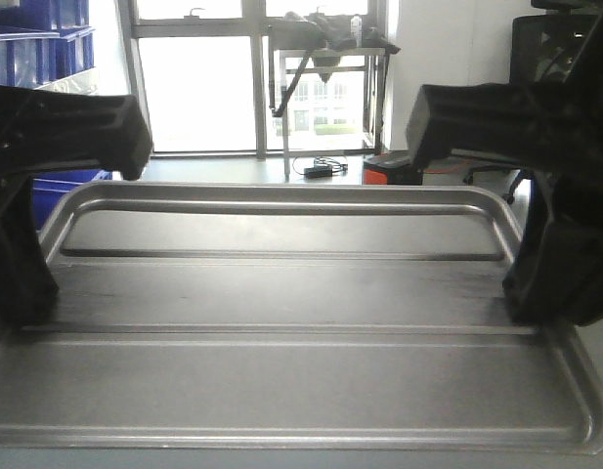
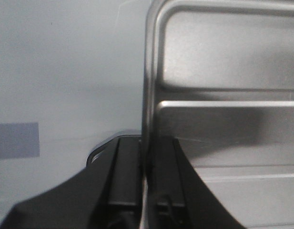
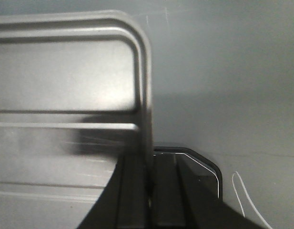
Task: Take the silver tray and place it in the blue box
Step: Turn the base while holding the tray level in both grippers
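The silver tray (image 1: 281, 293) fills the front view, held up level between both arms, its two long ridges running left to right. My left gripper (image 1: 18, 293) is shut on the tray's left rim; in the left wrist view the gripper (image 2: 147, 162) pinches the rim (image 2: 147, 86) between its black fingers. My right gripper (image 1: 550, 288) is shut on the right rim; the right wrist view shows the gripper (image 3: 149, 176) clamped on the rim (image 3: 146, 81). A corner of the blue box (image 1: 57, 191) shows behind the tray at left.
Stacked blue crates (image 1: 42, 44) stand at the upper left. A metal table frame (image 1: 325, 88) stands by the bright window. A red and black device (image 1: 389, 168) and a cable (image 1: 321, 168) lie on the floor. A black chair (image 1: 545, 44) is at the right.
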